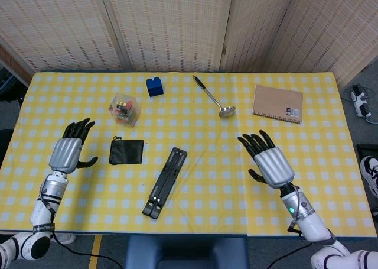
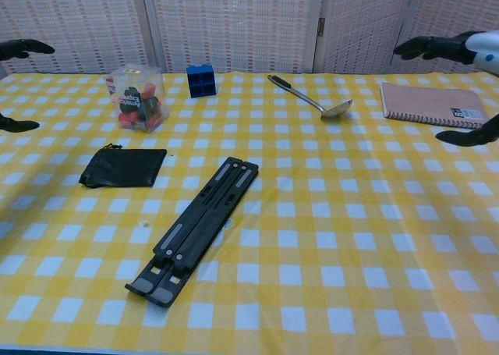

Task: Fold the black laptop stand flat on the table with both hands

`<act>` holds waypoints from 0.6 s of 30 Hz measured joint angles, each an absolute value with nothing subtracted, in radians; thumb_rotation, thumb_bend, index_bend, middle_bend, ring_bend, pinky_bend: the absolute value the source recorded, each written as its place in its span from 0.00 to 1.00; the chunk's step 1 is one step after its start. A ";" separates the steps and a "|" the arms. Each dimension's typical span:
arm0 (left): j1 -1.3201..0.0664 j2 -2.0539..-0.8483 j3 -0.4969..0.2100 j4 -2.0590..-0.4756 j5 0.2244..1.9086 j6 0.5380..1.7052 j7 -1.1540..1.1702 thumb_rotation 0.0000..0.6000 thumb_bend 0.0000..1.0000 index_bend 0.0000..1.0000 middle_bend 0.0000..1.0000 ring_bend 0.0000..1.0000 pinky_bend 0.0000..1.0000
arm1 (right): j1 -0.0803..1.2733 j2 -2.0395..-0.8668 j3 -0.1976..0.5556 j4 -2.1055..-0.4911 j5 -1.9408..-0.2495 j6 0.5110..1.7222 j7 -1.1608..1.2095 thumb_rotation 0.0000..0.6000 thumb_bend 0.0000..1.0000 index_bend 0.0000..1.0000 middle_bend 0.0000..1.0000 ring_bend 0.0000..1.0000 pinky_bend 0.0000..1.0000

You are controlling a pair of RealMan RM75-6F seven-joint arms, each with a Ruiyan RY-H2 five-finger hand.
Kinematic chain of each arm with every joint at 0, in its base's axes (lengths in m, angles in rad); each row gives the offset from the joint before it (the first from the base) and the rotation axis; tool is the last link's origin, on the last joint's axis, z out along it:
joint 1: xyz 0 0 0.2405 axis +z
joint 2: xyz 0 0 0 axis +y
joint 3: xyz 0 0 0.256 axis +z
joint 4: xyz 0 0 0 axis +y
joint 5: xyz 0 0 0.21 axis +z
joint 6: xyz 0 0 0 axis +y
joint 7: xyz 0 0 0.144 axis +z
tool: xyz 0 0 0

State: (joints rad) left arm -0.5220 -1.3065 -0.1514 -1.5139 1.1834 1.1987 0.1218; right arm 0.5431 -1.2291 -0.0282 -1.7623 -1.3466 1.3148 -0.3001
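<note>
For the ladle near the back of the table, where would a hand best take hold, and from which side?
Grip the ladle on its dark handle, near the far end around, probably coming from above. It lies flat on the tablecloth, handle angled toward the back-left and bowl toward the notebook. The handle is slim and straight with bare cloth on both sides, so fingers could close across it; the rounded bowl offers less purchase.
</note>
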 measured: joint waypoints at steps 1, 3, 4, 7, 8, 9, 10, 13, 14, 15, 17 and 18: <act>-0.507 -1.299 -0.149 -1.530 1.182 1.222 0.135 1.00 0.27 0.07 0.05 0.00 0.00 | 0.526 -1.218 -0.033 -1.763 -1.348 1.328 -0.281 1.00 0.32 0.00 0.10 0.08 0.00; -0.471 -1.284 -0.138 -1.562 1.185 1.275 0.163 1.00 0.27 0.07 0.06 0.00 0.00 | 0.489 -1.199 -0.046 -1.760 -1.354 1.351 -0.232 1.00 0.32 0.00 0.09 0.08 0.00; -0.455 -1.278 -0.132 -1.575 1.188 1.297 0.173 1.00 0.27 0.07 0.06 0.00 0.00 | 0.475 -1.191 -0.052 -1.758 -1.356 1.357 -0.210 1.00 0.32 0.00 0.09 0.08 0.00; -0.398 -1.256 -0.105 -1.619 1.209 1.361 0.198 1.00 0.27 0.08 0.06 0.00 0.00 | 0.425 -1.163 -0.069 -1.743 -1.361 1.374 -0.133 1.00 0.32 0.00 0.08 0.06 0.00; -0.378 -1.246 -0.093 -1.636 1.218 1.382 0.207 1.00 0.27 0.08 0.06 0.00 0.00 | 0.408 -1.155 -0.074 -1.737 -1.364 1.381 -0.111 1.00 0.32 0.00 0.08 0.05 0.00; -0.363 -1.240 -0.085 -1.648 1.225 1.397 0.213 1.00 0.27 0.08 0.06 0.00 0.00 | 0.386 -1.146 -0.080 -1.728 -1.369 1.391 -0.083 1.00 0.32 0.00 0.08 0.05 0.00; -0.349 -1.234 -0.078 -1.658 1.231 1.411 0.218 1.00 0.27 0.08 0.06 0.00 0.00 | 0.369 -1.141 -0.084 -1.720 -1.374 1.401 -0.066 1.00 0.32 0.00 0.08 0.05 0.00; -0.304 -1.217 -0.056 -1.691 1.258 1.460 0.223 1.00 0.27 0.08 0.06 0.00 0.00 | 0.315 -1.128 -0.096 -1.701 -1.395 1.446 -0.036 1.00 0.32 0.00 0.08 0.04 0.00; -0.287 -1.210 -0.047 -1.703 1.268 1.478 0.223 1.00 0.27 0.08 0.06 0.00 0.00 | 0.300 -1.126 -0.099 -1.697 -1.402 1.460 -0.034 1.00 0.32 0.00 0.08 0.04 0.00; -0.274 -1.206 -0.041 -1.712 1.275 1.491 0.223 1.00 0.27 0.08 0.06 0.00 0.00 | 0.281 -1.123 -0.101 -1.695 -1.408 1.478 -0.033 1.00 0.32 0.00 0.08 0.04 0.00; -0.243 -1.198 -0.025 -1.729 1.294 1.520 0.223 1.00 0.27 0.08 0.06 0.00 0.00 | 0.253 -1.119 -0.105 -1.694 -1.416 1.503 -0.033 1.00 0.32 0.00 0.08 0.04 0.00; -0.231 -1.196 -0.018 -1.735 1.301 1.532 0.223 1.00 0.27 0.09 0.06 0.00 0.00 | 0.236 -1.116 -0.106 -1.694 -1.420 1.517 -0.030 1.00 0.32 0.00 0.08 0.04 0.00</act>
